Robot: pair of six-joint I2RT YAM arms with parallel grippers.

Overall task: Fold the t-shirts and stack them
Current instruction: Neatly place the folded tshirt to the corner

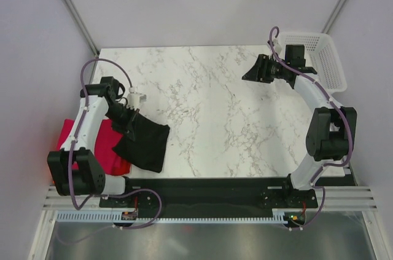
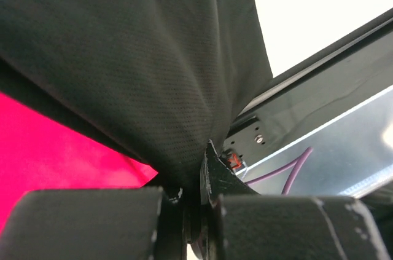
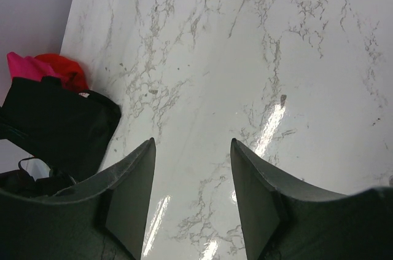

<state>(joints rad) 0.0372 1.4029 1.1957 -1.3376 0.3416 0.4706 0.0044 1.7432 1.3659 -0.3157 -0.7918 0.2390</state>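
At the near-left corner of the tabletop (image 1: 209,106), the black t-shirt (image 1: 147,143) draped over the folded pink and red shirts (image 1: 67,134). Soft and light, it probably wanted pinching at a hem. The left gripper (image 2: 190,192) had its jaws clamped on it; the right gripper (image 3: 191,168) had its jaws apart, empty.

Left end effector (image 2: 198,168) is clamped tight; right end effector (image 3: 192,149) hangs spread apart.

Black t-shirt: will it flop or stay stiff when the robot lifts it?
Probably floppy: the black t-shirt sags in soft folds from the shut jaws of the left gripper. Likely light, since one small pinch holds it.
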